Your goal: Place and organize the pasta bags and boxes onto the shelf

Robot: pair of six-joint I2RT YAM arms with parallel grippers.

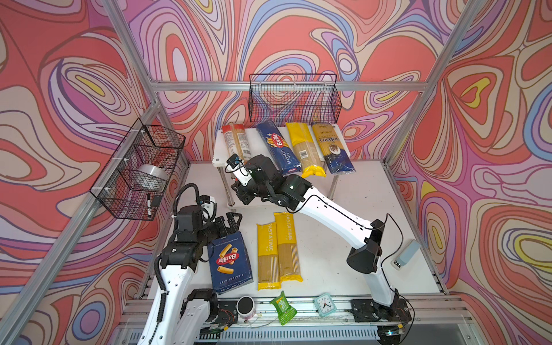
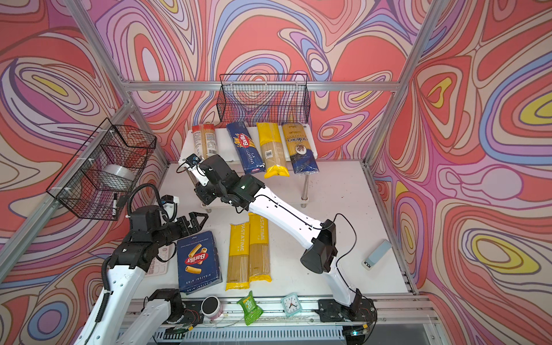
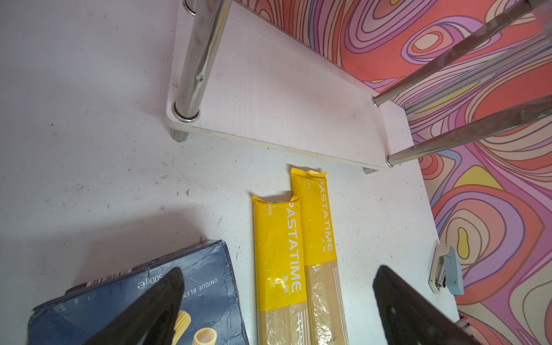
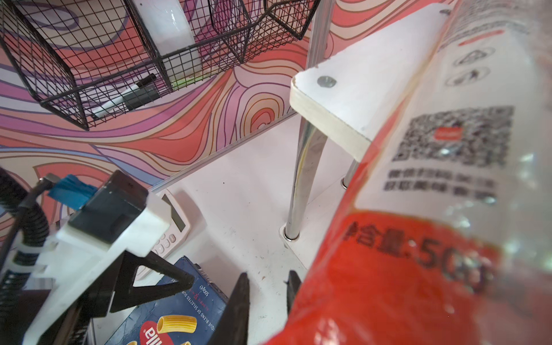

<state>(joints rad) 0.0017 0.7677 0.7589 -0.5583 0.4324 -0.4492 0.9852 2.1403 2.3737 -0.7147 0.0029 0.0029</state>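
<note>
- On the top tier of the shelf [image 1: 218, 159] we see four items lying side by side, lengthwise front to back: the red packet [image 1: 237, 140], the spaghetti box [image 1: 276, 146], the shelf yellow packet [image 1: 304, 149] and the gold and blue packet [image 1: 331, 146]. The last three hang past the front edge.
- The lower tier [image 3: 283, 98] shows bare white board between round chrome legs.
- The left table packet [image 1: 267, 257] and right table packet [image 1: 286, 245], both yellow, lie touching on the table [image 1: 343, 191], just beside the rigatoni box [image 1: 230, 260]. We see open white table to their right.
- The packets are glossy film with pale strands showing through. The boxes are dark blue cardboard with red oval logos.
- The left gripper [image 3: 277, 270] hangs over the rigatoni box's far end, fingers spread wide and holding nothing.
- The right gripper [image 4: 268, 274] sits at the shelf's front left corner, against the red packet's overhanging end. Its fingers stand close together with a sliver of table between them, and we cannot tell whether they pinch the packet.
</note>
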